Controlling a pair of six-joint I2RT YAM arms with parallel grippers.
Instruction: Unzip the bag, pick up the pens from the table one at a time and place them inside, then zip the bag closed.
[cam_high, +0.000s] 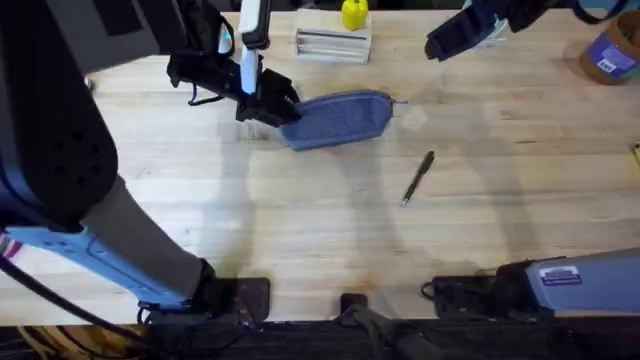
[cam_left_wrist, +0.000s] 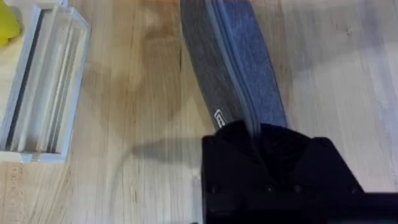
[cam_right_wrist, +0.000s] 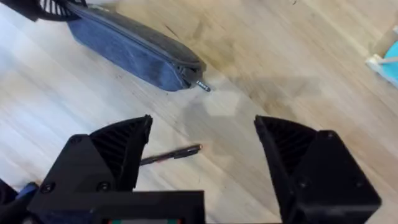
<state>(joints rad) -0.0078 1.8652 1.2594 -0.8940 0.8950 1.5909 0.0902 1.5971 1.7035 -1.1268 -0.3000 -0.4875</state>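
The bag (cam_high: 340, 119) lies on the table (cam_high: 300, 220) with its left end at the left gripper (cam_high: 268, 108), whose black body covers that end; its jaws are clenched. The right gripper (cam_high: 455, 38) hangs spread wide, well apart. The pen (cam_high: 418, 178) lies near the bag's zipper pull (cam_right_wrist: 203, 86).

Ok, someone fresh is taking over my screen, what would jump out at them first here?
Most striking is the blue-grey pencil pouch lying zipped on the wooden table, with the left gripper clamped at its end nearest the left arm. Next, the lone black pen lying loose on the table, to the pouch's right and nearer the arm bases. The right gripper hangs open well beyond that pen.
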